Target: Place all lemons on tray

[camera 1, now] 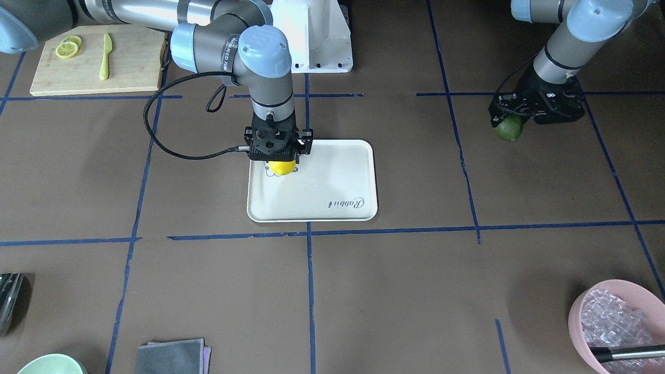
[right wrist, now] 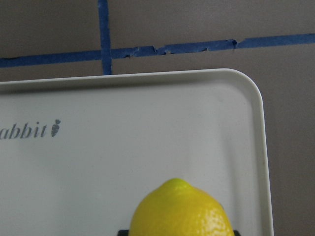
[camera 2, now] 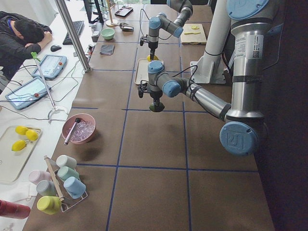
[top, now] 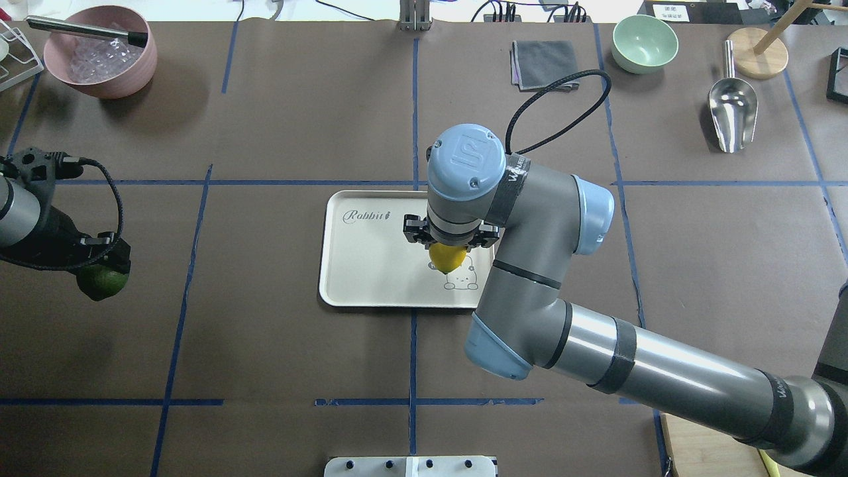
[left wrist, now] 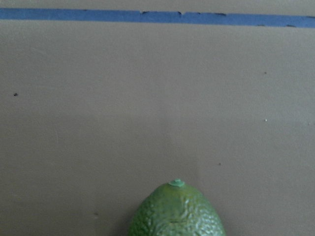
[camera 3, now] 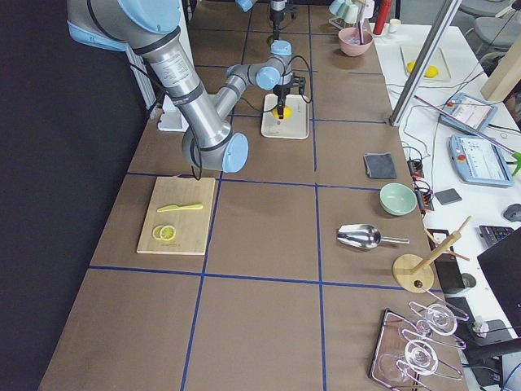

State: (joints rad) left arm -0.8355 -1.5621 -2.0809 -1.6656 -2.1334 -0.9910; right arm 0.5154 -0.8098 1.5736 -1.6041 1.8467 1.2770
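Right arm: the right gripper [top: 450, 249] points straight down over the cream tray [camera 1: 337, 176]. Its jaws are closed on the yellow lemon [camera 1: 282, 167]; in the right wrist view a dark finger edge shows at each side of the fruit. The lemon hangs above the end of the tray with the cartoon animal drawing [top: 462, 278], opposite the "Rabbit" script [camera 1: 346, 202]. I cannot tell whether the fruit touches the tray floor.

Left arm: the left gripper [camera 1: 511, 120] is well away from the tray, out toward the robot's left end of the table. It appears clamped on the green lemon [camera 1: 509, 129], which pokes out beneath the gripper body. The fingers themselves are mostly hidden. The left wrist view shows the stem nub of the fruit against bare brown table covering. The lemon hangs well above the table.

Elsewhere: a wooden cutting board [camera 1: 88, 67] lies at the robot's right, well apart from the tray. It carries lemon slices [camera 1: 67, 49] and a pale green knife [camera 1: 106, 56] side by side.
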